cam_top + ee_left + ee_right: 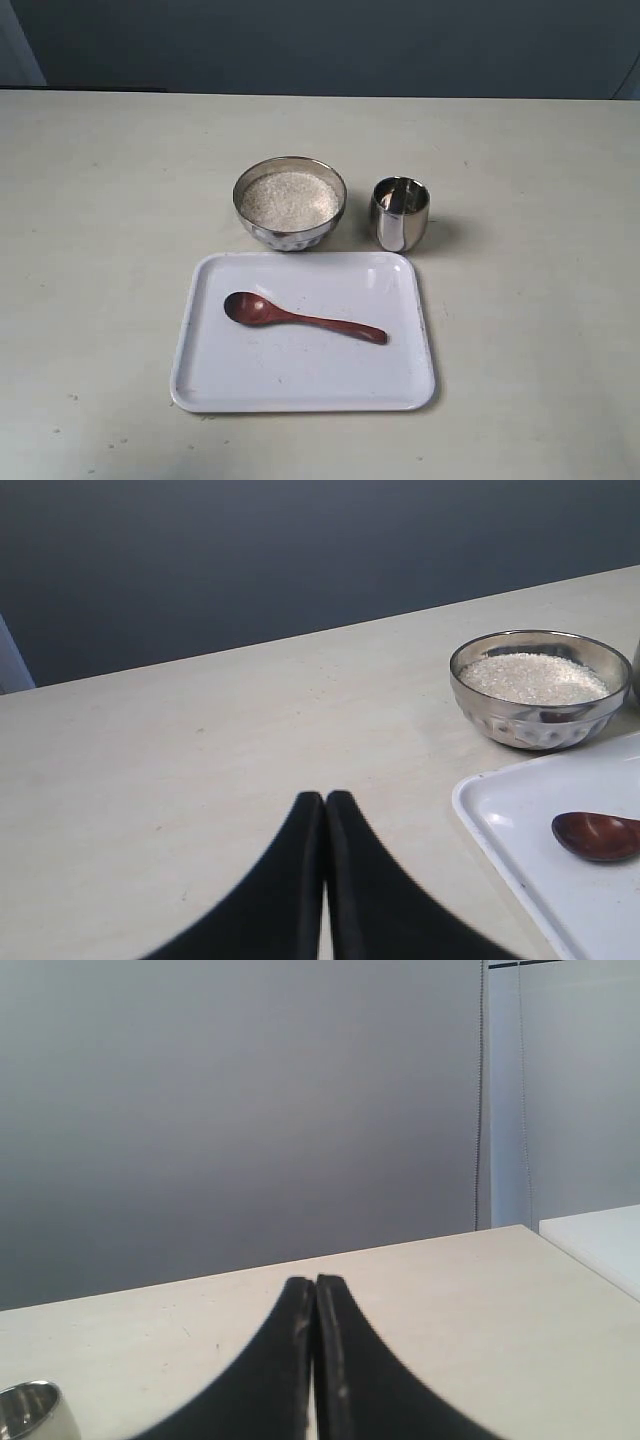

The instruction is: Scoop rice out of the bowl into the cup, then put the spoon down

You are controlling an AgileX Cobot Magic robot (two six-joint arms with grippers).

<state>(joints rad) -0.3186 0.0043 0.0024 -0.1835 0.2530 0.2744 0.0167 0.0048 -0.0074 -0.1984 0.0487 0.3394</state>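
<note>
The steel bowl point(290, 203) point(540, 688) holds a flat heap of off-white rice point(290, 199) point(533, 677). To its right stands the small steel cup point(401, 213) point(35, 1412). In front of both, the dark wooden spoon point(303, 317) point(598, 836) lies on a white tray point(300, 375) point(520, 820), handle pointing right. My left gripper point(325, 798) is shut and holds nothing, over bare table well away from the bowl and tray. My right gripper point(315, 1281) is shut too, holding nothing, off to the side of the cup. Neither gripper shows in the exterior view.
The pale table point(110, 230) spreads wide to either side of the tray. A dark wall point(330, 45) runs behind its far edge. In the right wrist view a white block point(600, 1245) sits by the table's far corner.
</note>
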